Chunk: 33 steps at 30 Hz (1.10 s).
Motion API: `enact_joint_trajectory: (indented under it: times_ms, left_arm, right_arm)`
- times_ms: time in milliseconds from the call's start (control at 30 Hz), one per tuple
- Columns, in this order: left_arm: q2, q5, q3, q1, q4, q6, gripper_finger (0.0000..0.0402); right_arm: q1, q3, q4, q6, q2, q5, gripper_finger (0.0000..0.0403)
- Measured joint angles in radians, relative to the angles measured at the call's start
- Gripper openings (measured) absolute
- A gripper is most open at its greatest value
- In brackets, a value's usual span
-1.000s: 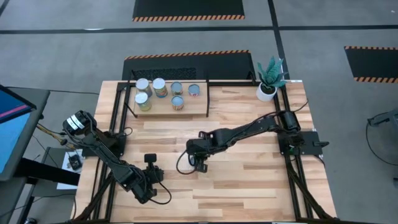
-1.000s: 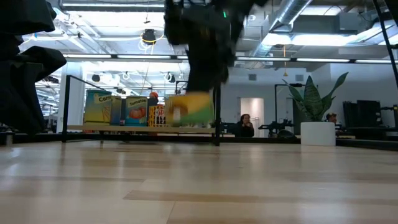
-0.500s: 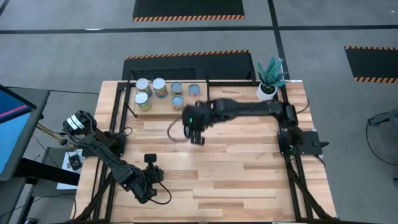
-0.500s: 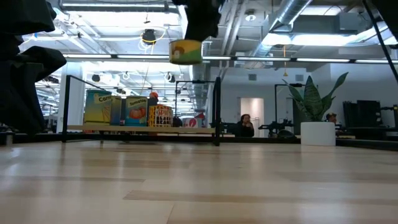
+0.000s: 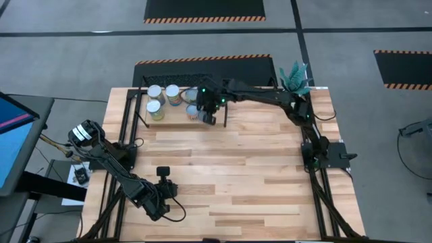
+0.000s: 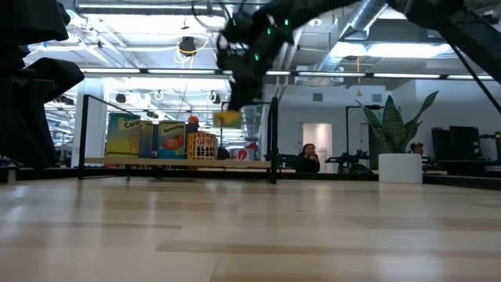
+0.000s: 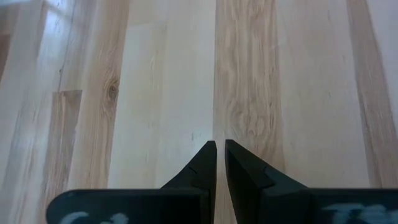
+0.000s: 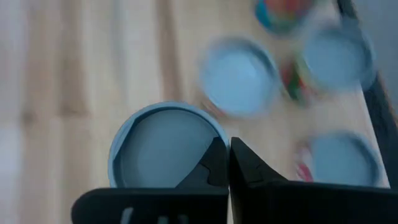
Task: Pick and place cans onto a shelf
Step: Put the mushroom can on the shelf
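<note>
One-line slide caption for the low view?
Right gripper carries a yellow can above the shelf, where other cans stand.

Small silver-topped cylindrical cans (image 5: 156, 101) stand upright on the raised light-wood, black-railed shelf (image 5: 219, 120); one yellow-labelled can (image 6: 228, 118) hangs above it.

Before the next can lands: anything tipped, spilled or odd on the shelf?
Nothing stands out. The cans on the shelf stand upright, tops up. The right gripper holds one more can above the shelf; the left gripper waits, shut, over bare table.
</note>
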Motion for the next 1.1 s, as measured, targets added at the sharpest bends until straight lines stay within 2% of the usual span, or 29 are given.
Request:
enact_joint_trajectory:
  times_ms: [300,500,767,1100]
  left_arm:
    - [0.0,-0.017,0.0,0.011,-0.001,0.042,0.0022]
    - [0.0,-0.021,0.0,0.028,0.0,0.061,0.0022]
    - [0.0,-0.021,0.0,0.039,0.0,0.052,0.0022]
    - [0.0,-0.02,0.0,0.039,0.0,0.042,0.0022]
  right_arm:
    - [-0.079,0.0,0.0,-0.011,0.061,-0.042,0.0004]
    - [-0.086,-0.008,0.011,-0.023,0.059,-0.043,0.0006]
    - [-0.092,-0.009,0.011,-0.023,0.06,-0.041,0.0042]
    - [-0.092,-0.009,0.01,-0.022,0.06,-0.039,0.0045]
